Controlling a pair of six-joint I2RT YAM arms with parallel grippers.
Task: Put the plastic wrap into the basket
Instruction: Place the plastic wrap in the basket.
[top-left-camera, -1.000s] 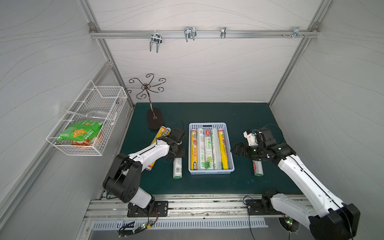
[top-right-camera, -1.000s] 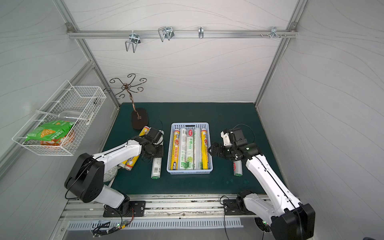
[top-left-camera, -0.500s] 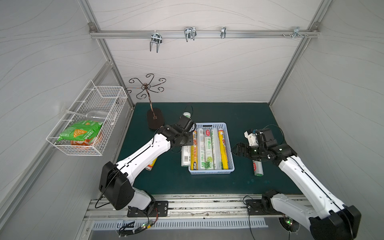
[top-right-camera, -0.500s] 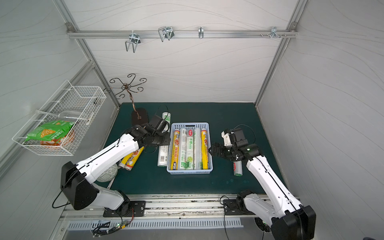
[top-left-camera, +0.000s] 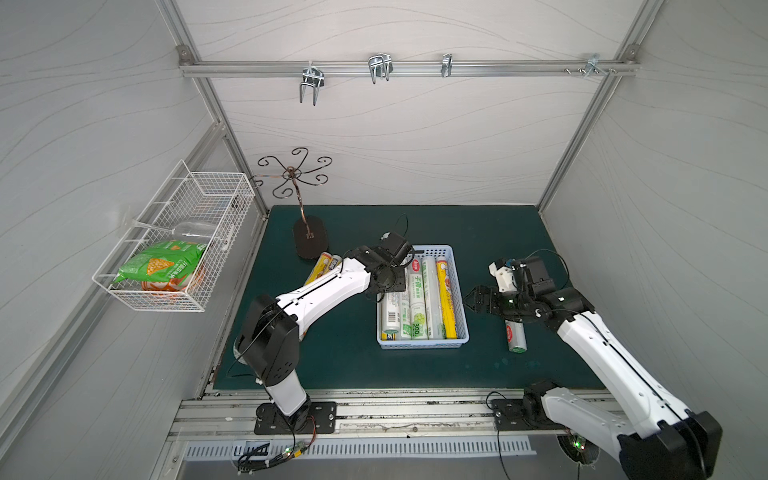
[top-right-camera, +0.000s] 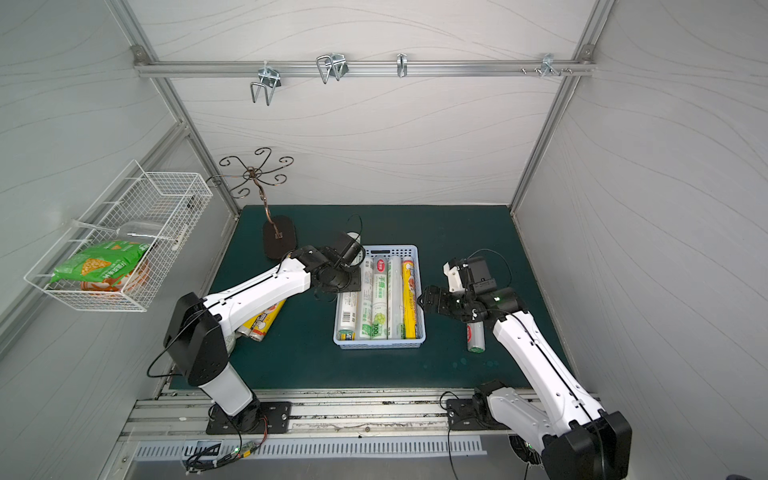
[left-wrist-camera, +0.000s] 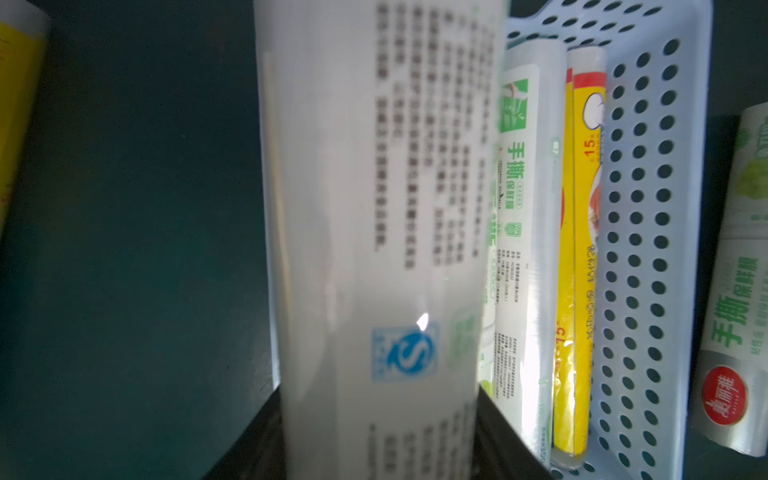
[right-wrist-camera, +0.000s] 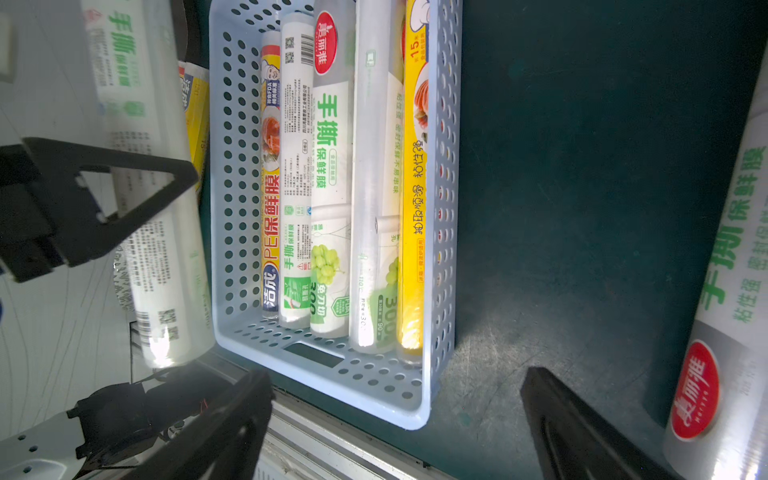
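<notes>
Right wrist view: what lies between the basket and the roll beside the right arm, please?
Only bare green mat separates basket and roll in the right wrist view.

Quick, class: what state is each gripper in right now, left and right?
Left gripper: shut on a white plastic wrap roll.
Right gripper: open, holding nothing.

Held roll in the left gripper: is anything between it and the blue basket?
Nothing visible stands between the held roll and the open top of the basket. But five rolls lie side by side across its floor, so this one will probably have to rest on top of them.
</notes>
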